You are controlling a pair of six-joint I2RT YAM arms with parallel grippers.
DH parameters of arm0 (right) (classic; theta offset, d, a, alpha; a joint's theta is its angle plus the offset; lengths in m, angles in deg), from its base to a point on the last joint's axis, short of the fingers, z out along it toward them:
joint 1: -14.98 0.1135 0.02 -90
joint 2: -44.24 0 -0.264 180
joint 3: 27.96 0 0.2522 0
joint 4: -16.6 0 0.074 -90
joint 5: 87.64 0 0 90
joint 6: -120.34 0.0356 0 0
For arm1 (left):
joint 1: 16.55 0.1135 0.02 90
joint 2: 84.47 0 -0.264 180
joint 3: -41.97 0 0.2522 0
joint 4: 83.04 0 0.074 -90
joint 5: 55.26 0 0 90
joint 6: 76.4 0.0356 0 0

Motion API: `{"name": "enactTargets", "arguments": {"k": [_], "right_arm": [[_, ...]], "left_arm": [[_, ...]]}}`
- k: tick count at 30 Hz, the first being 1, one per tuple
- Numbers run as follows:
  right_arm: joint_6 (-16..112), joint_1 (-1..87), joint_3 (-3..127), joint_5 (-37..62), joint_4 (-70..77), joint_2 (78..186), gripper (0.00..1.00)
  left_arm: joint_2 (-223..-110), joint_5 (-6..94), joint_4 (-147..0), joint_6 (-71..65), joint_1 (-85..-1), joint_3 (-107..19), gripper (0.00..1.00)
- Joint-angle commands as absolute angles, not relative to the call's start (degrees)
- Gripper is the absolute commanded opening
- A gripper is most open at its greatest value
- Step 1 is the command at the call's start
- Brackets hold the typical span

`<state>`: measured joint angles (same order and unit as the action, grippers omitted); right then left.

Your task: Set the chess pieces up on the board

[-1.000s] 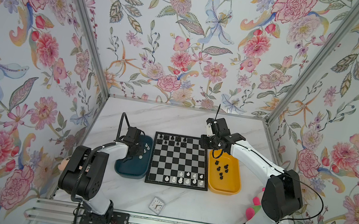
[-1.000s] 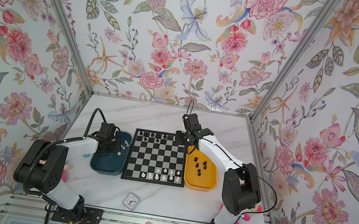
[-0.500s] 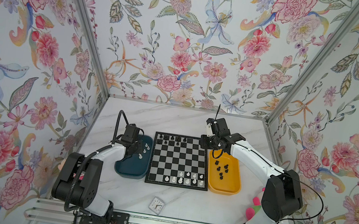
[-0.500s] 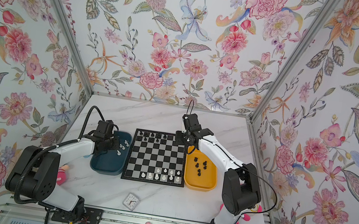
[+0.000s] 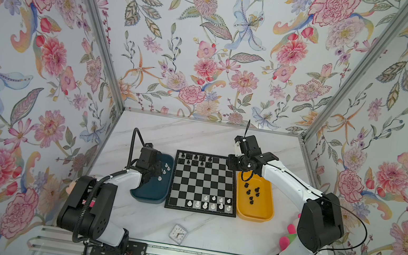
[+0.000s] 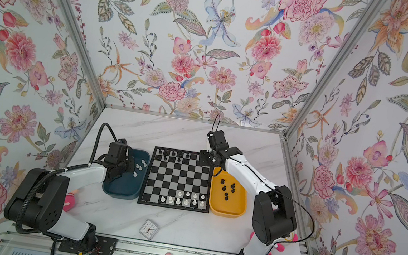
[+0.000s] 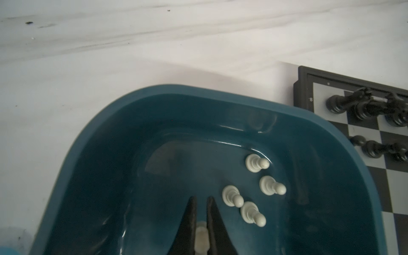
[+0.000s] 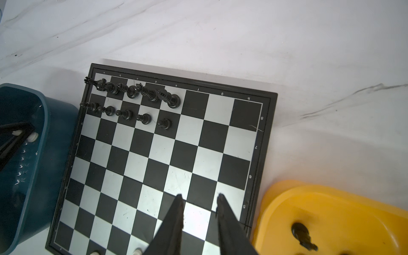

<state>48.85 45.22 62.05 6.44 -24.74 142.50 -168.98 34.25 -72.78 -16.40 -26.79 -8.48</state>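
Inside left tool (image 7: 201,199), white piece (image 7: 202,239) sits half-hidden.

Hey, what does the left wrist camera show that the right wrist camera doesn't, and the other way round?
Only the left wrist view: the floor of the dark teal plastic tray with four small white plastic pawns clustered on it.
Only the right wrist view: the yellow plastic tray holding a black piece, and the right gripper, open and empty, over the black-and-silver chessboard.
Both: that board's far rows of black chess pieces, the teal tray, and the left gripper shut on a white piece.
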Motion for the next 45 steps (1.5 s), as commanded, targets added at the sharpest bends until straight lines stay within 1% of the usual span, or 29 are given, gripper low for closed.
{"name": "enactTargets", "arguments": {"k": [1, 10, 26, 33, 38, 45], "right_arm": [[49.66, 45.12, 61.46, 5.92, -24.54, 142.78, 0.28], [49.61, 45.30, 61.70, 6.05, -24.67, 142.95, 0.28], [49.68, 45.30, 61.21, 5.79, -24.62, 142.68, 0.29], [49.74, 45.36, 61.11, 5.77, -24.67, 142.76, 0.29], [49.80, 45.39, 61.02, 5.63, -24.70, 142.61, 0.29], [49.78, 45.43, 60.83, 5.58, -24.66, 142.41, 0.29]], "left_arm": [[-167.17, 32.13, -77.08, -15.93, -26.83, -6.87, 0.10], [-168.69, 31.62, -79.79, -15.69, -26.96, -5.50, 0.13], [-172.75, 31.36, -82.30, -15.48, -27.44, -4.99, 0.14], [-173.51, 31.31, -82.55, -15.53, -27.52, -5.09, 0.17], [-173.51, 31.49, -82.50, -15.55, -27.62, -5.06, 0.22], [-173.51, 32.02, -82.12, -15.36, -27.81, -5.28, 0.27]]}}
